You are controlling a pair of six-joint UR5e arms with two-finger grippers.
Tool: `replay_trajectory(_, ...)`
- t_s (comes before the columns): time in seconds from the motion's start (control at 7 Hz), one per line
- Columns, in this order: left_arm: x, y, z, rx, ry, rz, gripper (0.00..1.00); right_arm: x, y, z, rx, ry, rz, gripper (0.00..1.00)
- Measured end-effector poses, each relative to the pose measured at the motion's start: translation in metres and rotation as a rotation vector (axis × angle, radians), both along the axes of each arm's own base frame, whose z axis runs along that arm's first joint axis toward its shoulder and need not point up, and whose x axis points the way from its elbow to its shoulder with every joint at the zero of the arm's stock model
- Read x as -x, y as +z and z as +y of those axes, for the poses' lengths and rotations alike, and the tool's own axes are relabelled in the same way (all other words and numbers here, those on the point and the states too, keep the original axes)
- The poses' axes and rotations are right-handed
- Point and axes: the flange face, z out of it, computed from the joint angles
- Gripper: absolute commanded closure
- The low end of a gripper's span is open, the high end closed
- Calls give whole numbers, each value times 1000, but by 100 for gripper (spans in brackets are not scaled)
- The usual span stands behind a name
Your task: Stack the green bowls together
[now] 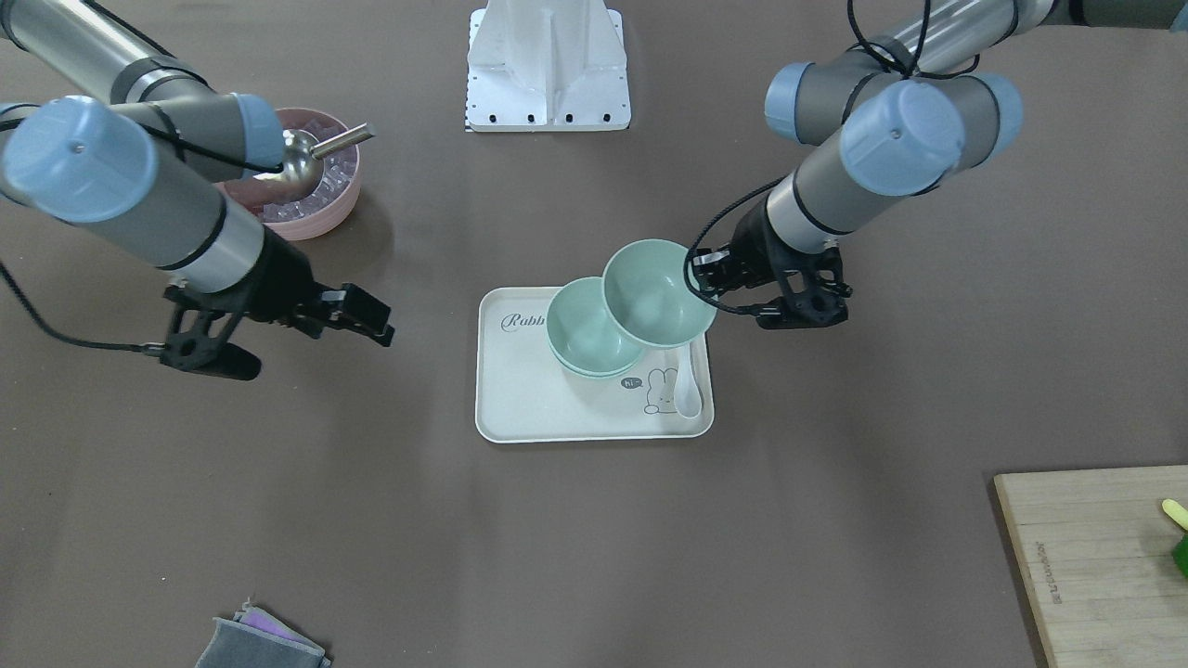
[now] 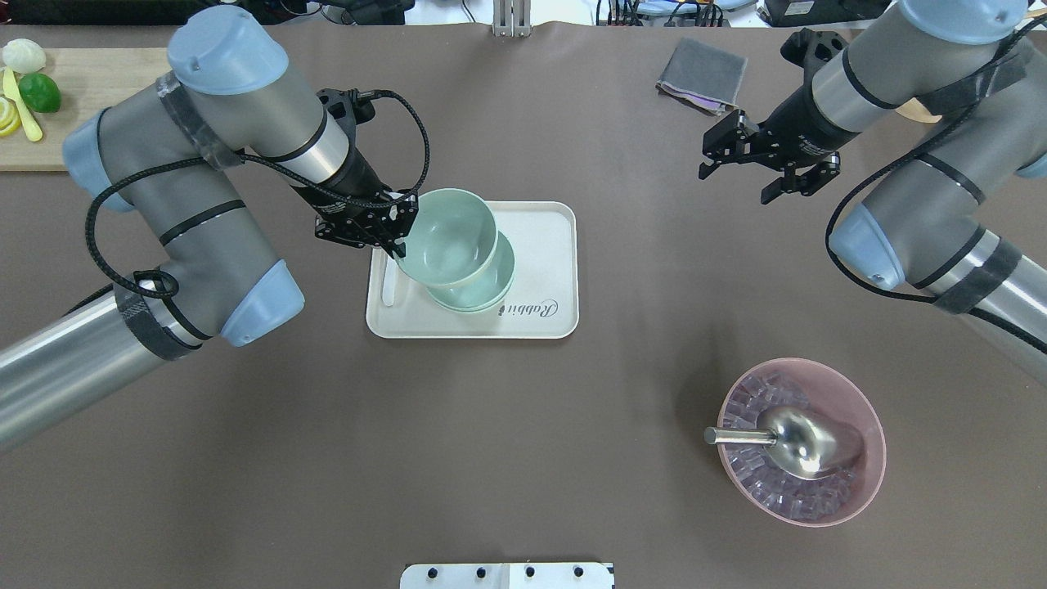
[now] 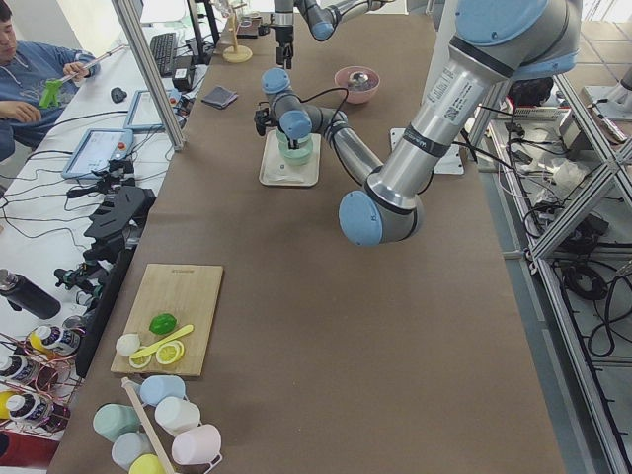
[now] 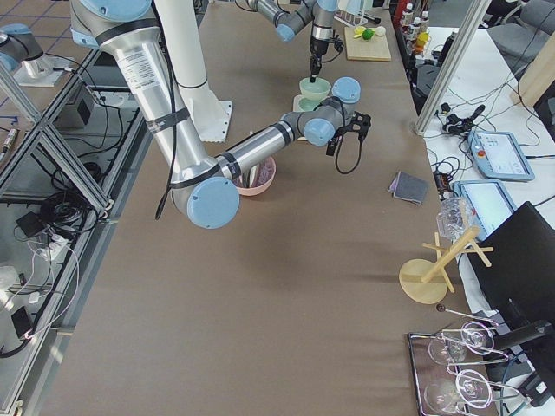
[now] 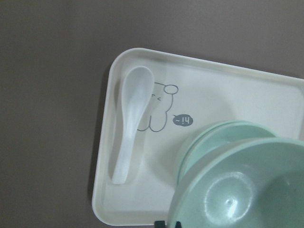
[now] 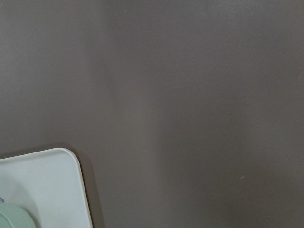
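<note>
- Overhead exterior: left gripper [image 2: 398, 244] is pinching a pale mint-green round plastic bowl [image 2: 448, 237] by its rim over two matching nested bowls [image 2: 501, 282];
- right gripper [image 2: 734, 185] is hovering, fingers spread, empty.

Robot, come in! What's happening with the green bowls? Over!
Left gripper shut on one green bowl, at its rim. Nested bowls on tray, partly beneath it. Right gripper open, away. Spoon clear of stack.
</note>
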Motion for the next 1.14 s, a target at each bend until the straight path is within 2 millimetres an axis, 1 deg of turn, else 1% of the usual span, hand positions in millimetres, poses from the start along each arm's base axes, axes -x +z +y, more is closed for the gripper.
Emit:
replay_trajectory(0.14, -11, -3, 5, -5, 1, -5, 100, -20, 24, -1, -27, -6, 23, 0)
replay_trajectory(0.29, -17, -4, 9, -5, 2, -7, 100, -35, 44, -1, -52, -17, 43, 0)
replay_trajectory(0.43, -20, -4, 10, -3, 1, -9, 100, -43, 55, -1, -66, -23, 55, 0)
replay_trajectory(0.71, -27, -5, 8, -5, -2, -13, 100, -48, 65, 0, -69, -26, 65, 0)
replay_trajectory(0.86, -32, -7, 5, -11, -2, -7, 100, -49, 67, 0, -68, -27, 67, 0)
replay_trajectory(1.14, -37, -2, 0, -22, -2, 3, 100, -49, 67, 0, -68, -28, 67, 0)
